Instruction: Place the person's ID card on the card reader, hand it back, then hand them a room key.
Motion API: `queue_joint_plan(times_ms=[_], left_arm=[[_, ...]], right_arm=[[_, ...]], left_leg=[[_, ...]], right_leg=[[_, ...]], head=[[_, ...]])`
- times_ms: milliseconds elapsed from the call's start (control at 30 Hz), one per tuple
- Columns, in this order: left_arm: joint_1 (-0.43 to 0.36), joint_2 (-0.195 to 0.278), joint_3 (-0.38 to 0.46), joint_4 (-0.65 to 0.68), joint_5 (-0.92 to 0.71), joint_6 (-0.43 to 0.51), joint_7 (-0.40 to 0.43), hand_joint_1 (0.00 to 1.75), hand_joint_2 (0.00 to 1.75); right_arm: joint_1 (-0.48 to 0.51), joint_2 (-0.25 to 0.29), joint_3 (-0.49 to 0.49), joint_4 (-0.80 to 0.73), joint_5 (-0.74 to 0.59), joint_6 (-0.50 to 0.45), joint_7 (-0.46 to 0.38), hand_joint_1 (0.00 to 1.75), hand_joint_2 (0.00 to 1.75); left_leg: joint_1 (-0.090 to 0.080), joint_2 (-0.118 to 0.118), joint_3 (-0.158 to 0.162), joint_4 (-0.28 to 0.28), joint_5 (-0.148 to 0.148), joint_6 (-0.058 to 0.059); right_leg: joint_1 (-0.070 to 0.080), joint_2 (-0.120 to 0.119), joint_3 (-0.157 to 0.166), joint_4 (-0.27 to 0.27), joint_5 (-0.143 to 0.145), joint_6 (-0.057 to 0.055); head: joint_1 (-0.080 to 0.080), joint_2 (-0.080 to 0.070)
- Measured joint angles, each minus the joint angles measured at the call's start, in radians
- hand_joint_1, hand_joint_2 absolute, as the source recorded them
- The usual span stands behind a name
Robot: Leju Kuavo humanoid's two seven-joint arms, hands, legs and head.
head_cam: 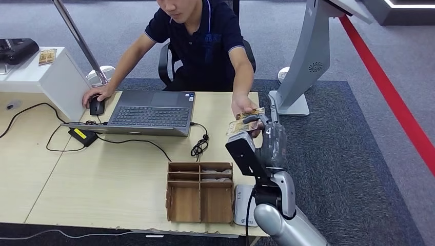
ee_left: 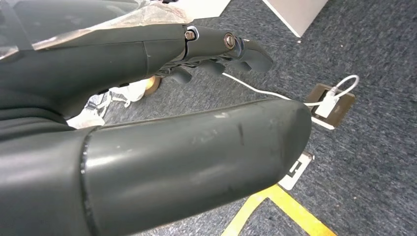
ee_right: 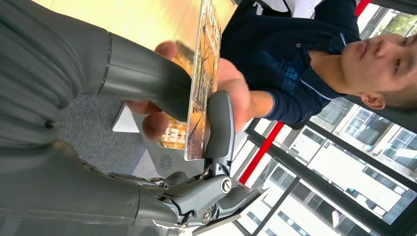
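Note:
My right hand (head_cam: 258,128) is raised over the table's right edge and pinches a card with an orange picture (head_cam: 236,127) between thumb and finger. The right wrist view shows that card (ee_right: 201,83) edge-on in my right hand (ee_right: 147,83). The person's hand (head_cam: 242,105) reaches right up to mine and holds a second, similar card (head_cam: 250,113). The white card reader (head_cam: 241,205) lies by the table's front edge, beside a wooden organizer (head_cam: 200,197) with cards in its upper slots. My left hand (ee_left: 196,49) hangs above the carpet, fingers loosely extended, holding nothing.
A seated person faces me across the table, their other hand on a mouse (head_cam: 96,106) beside a laptop (head_cam: 149,110). Cables (head_cam: 200,146) trail from it. A white box (head_cam: 46,77) stands at the left. A grey kiosk stand (head_cam: 302,66) rises off the table's right.

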Motion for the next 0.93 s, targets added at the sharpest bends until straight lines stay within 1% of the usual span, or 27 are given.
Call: queue_joint_plan(times_ms=[267,633,767,933], left_arm=[[-0.01,-0.002,-0.018,0.0,-0.003,-0.006,0.0,0.0,0.0],[-0.011,-0.004,-0.026,0.0,-0.003,-0.005,0.0,0.0,0.0],[-0.011,-0.004,-0.026,0.0,-0.003,-0.005,0.0,0.0,0.0],[-0.011,-0.004,-0.026,0.0,-0.003,-0.005,0.0,0.0,0.0]], right_arm=[[-0.033,0.024,0.014,0.049,-0.01,-0.003,0.0,1.75,1.75],[-0.038,0.032,0.027,0.088,-0.016,-0.008,0.0,1.75,1.75],[-0.038,0.034,0.033,0.097,-0.014,-0.008,0.001,0.0,1.75],[-0.038,0.034,0.036,0.104,-0.009,-0.008,0.006,0.0,1.75]], left_leg=[[0.0,0.0,0.0,0.0,0.0,0.0],[0.0,0.0,0.0,0.0,0.0,0.0],[0.0,0.0,0.0,0.0,0.0,0.0],[0.0,0.0,0.0,0.0,0.0,0.0]], right_leg=[[0.0,0.0,0.0,0.0,0.0,0.0],[0.0,0.0,0.0,0.0,0.0,0.0],[0.0,0.0,0.0,0.0,0.0,0.0],[0.0,0.0,0.0,0.0,0.0,0.0]], head=[[0.0,0.0],[0.0,0.0],[0.0,0.0],[0.0,0.0]])
